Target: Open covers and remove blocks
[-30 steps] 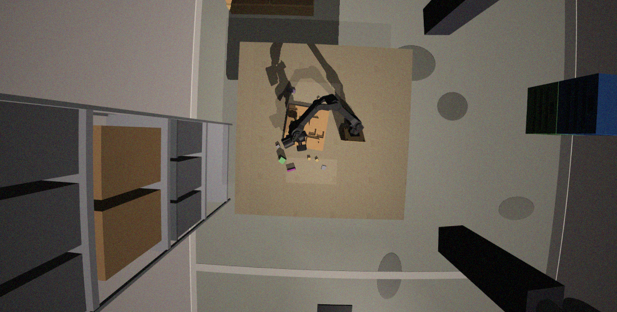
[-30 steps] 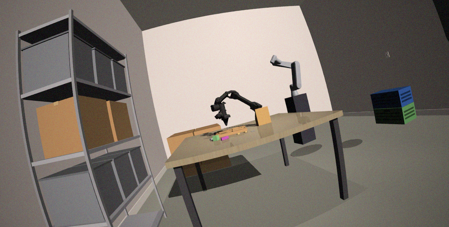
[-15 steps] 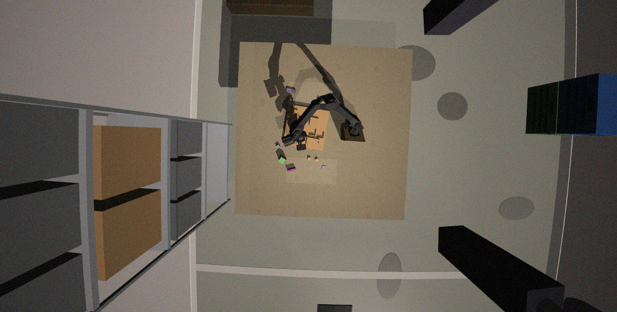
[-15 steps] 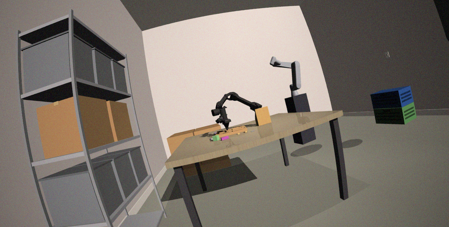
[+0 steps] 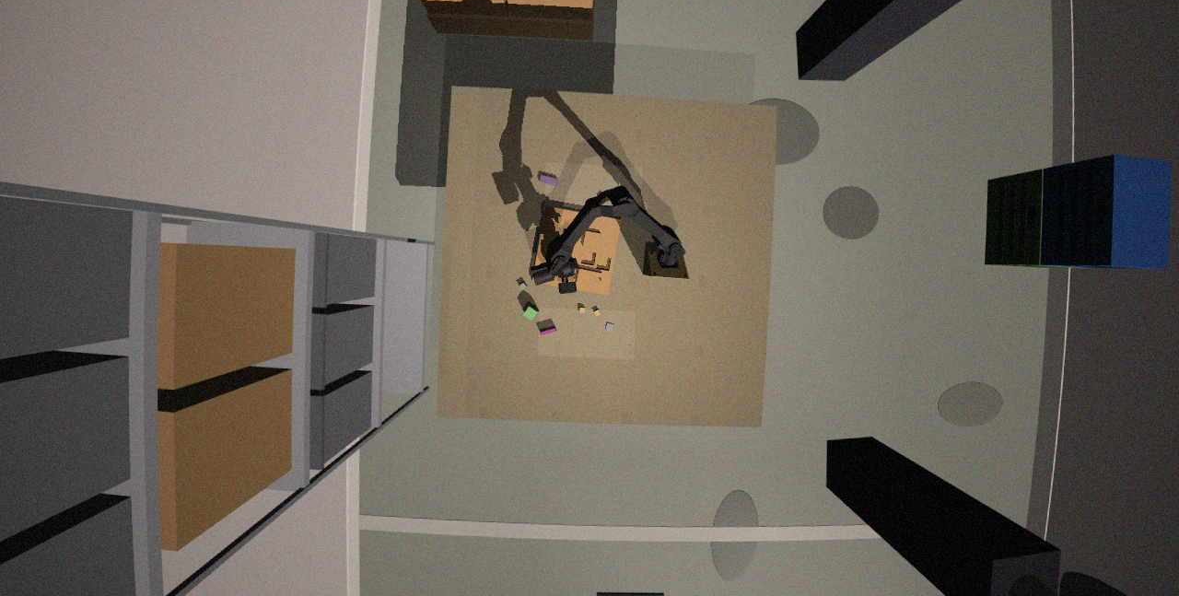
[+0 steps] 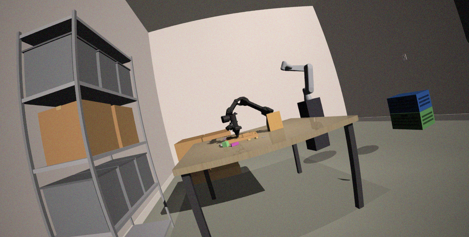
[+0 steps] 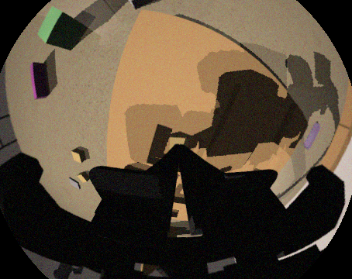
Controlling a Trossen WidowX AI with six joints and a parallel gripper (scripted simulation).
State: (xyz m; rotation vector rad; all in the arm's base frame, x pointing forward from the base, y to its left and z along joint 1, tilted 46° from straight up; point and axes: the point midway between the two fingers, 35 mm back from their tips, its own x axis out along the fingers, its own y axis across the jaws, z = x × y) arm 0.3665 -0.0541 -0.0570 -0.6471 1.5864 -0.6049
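Observation:
The orange puzzle board [image 5: 587, 287] [image 7: 153, 46] lies on the table, partly under the arm's shadow. My gripper [image 6: 237, 136] [image 7: 178, 148] is shut and points down, its tips low at the board. A small yellow piece [image 7: 177, 140] shows just beyond the tips, beside a dark recess. Off the board lie a green block [image 5: 531, 312] [image 6: 225, 144] [image 7: 51, 26], a magenta block [image 5: 547, 330] [image 6: 235, 144] [image 7: 40, 80] and a purple block [image 5: 548, 178] [image 7: 312, 136]. The arm and fingers hide part of the board; the covers' state there is unclear.
Two small yellow pieces [image 5: 581, 309] [image 7: 78, 156] and a thin grey piece [image 5: 609, 326] [image 7: 74, 183] lie beside the board. Another grey piece [image 5: 521, 284] lies near the green block. An upright orange panel [image 6: 274, 121] stands by the arm's base.

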